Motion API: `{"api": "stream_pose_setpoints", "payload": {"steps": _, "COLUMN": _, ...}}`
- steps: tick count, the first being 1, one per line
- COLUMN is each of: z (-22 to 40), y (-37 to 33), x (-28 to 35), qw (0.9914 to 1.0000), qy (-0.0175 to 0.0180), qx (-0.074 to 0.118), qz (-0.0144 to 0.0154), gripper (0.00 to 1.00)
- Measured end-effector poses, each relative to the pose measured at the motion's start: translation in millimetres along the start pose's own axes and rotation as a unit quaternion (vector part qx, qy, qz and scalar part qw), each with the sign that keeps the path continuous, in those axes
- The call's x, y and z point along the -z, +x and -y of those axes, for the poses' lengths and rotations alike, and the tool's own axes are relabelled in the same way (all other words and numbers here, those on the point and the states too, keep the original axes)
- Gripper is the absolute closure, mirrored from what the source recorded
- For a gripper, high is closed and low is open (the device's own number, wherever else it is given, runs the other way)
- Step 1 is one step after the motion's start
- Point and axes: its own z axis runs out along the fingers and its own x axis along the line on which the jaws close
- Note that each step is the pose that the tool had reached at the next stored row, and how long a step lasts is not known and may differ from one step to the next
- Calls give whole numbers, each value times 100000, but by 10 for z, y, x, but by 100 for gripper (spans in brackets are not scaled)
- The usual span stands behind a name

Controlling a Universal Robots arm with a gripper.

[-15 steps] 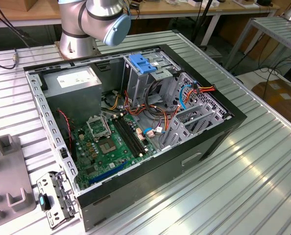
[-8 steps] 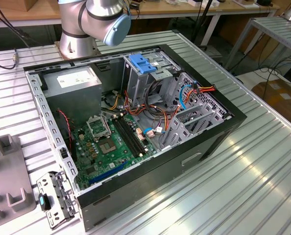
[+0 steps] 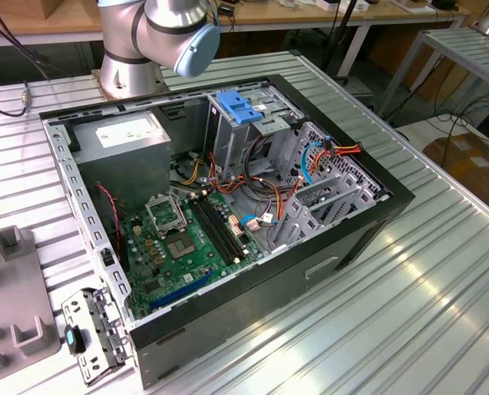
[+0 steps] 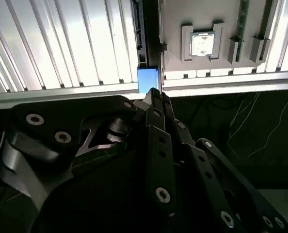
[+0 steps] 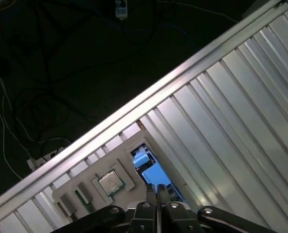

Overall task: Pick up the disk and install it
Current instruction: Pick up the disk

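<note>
Exterior view: an open case [image 3: 228, 317] sits mid-counter [image 3: 442, 280]. Second wrist view: the tool [image 4: 153, 94], fingers together, hangs at the blue end of the disk [image 4: 147, 78], slotted in a tray [image 4: 183, 12] at the counter's edge. First wrist view: a chip [image 5: 110, 182] sits beside it.

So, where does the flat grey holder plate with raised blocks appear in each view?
Exterior view: grey holder plate at this view's left edge, beside the open computer case.
Second wrist view: next to the blue-framed disk.
First wrist view: next to the disk.
Shared landmark: the ribbed metal table.
</note>
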Motion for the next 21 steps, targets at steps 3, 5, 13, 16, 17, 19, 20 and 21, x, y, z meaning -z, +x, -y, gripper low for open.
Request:
{"api": "stream_pose_setpoints", "payload": {"steps": 3, "z": 0, "y": 0, "x": -2, "qw": 99959, "qy": -61, "qx": 2877, "qz": -119, "gripper": 76}}
{"api": "stream_pose_setpoints", "payload": {"steps": 5, "z": 0, "y": 0, "x": -5, "qw": 99808, "qy": -130, "qx": 6189, "qz": -250, "gripper": 75}}
{"api": "stream_pose_setpoints", "payload": {"steps": 13, "z": 1, "y": 0, "x": -7, "qw": 99016, "qy": -286, "qx": 13980, "qz": -555, "gripper": 69}}
{"api": "stream_pose_setpoints", "payload": {"steps": 16, "z": 0, "y": 0, "x": -8, "qw": 98524, "qy": -352, "qx": 17102, "qz": -680, "gripper": 69}}
{"api": "stream_pose_setpoints", "payload": {"steps": 17, "z": 1, "y": 0, "x": -7, "qw": 98391, "qy": -367, "qx": 17847, "qz": -710, "gripper": 69}}
{"api": "stream_pose_setpoints", "payload": {"steps": 19, "z": 0, "y": 0, "x": -8, "qw": 98102, "qy": -399, "qx": 19372, "qz": -770, "gripper": 69}}
{"api": "stream_pose_setpoints", "payload": {"steps": 20, "z": 1, "y": 0, "x": -8, "qw": 97950, "qy": -415, "qx": 20126, "qz": -796, "gripper": 69}}
{"api": "stream_pose_setpoints", "payload": {"steps": 21, "z": 1, "y": 0, "x": -8, "qw": 97875, "qy": -422, "qx": 20483, "qz": -812, "gripper": 69}}
